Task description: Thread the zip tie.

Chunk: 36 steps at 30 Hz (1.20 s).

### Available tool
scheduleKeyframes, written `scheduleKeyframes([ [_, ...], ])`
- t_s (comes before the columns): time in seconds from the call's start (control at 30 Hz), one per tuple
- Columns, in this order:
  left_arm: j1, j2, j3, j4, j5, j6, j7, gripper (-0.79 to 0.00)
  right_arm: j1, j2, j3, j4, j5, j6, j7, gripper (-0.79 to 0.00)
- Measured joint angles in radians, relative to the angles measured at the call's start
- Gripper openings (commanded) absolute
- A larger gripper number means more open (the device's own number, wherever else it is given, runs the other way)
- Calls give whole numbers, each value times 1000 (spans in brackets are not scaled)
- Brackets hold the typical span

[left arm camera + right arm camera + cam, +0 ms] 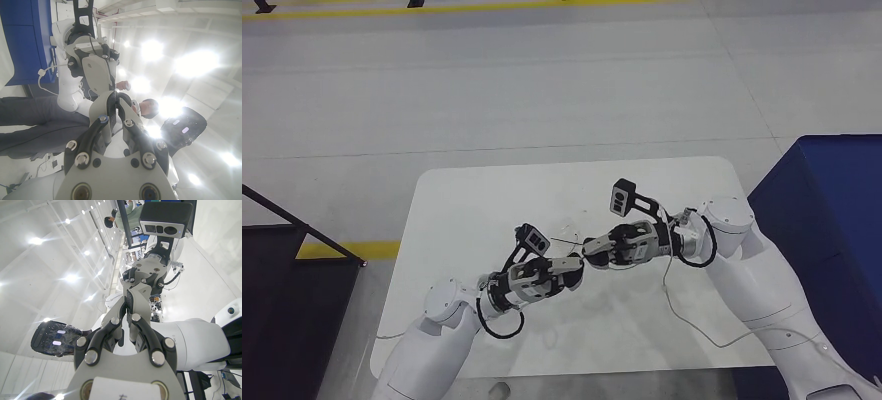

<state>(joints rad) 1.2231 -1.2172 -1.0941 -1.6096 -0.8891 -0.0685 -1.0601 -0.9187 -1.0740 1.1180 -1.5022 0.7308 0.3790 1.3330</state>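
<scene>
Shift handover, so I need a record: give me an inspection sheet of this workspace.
Surface: white table, with small clear scraps on it.
Job's things: zip tie, probably the thin dark strand by the fingertips; too thin to confirm.
Clutter: small clear scraps.
Grippers: left end effector and right end effector tip to tip above mid-table, both shut; what they pinch cannot be told.
Cables: black loop at the left wrist, another black loop at the right wrist; thin white cable trails over the table.
Surroundings: blue cabinet beside the table; yellow floor line.
</scene>
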Motion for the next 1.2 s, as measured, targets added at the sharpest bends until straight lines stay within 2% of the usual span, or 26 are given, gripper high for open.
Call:
scheduleKeyframes([
  [0.23,19,4,-34,-17,2,-22,24,0,-8,5,15,-19,9,-22,-7,-785],
  [0.43,31,7,-98,28,-28,-74,62,0,-34,13,55,-30,39,-42,-10,-785],
  [0.53,27,6,-109,55,-29,-112,96,0,-34,13,54,-30,40,-42,-10,-785],
  [0.7,27,6,-109,53,-28,-103,91,0,-37,13,53,-38,39,-49,-15,-785],
  [0.87,27,6,-108,53,-28,-104,91,0,-63,10,104,-252,83,-241,-55,-785],
  [1.0,27,6,-108,53,-28,-104,91,0,-96,8,156,-454,140,-325,-150,-785],
  [1.1,27,6,-109,53,-28,-104,91,0,-112,9,193,-583,73,-386,-240,-785],
  [1.2,27,6,-109,53,-28,-104,91,0,-134,9,205,-677,-87,-462,-347,-785],
])
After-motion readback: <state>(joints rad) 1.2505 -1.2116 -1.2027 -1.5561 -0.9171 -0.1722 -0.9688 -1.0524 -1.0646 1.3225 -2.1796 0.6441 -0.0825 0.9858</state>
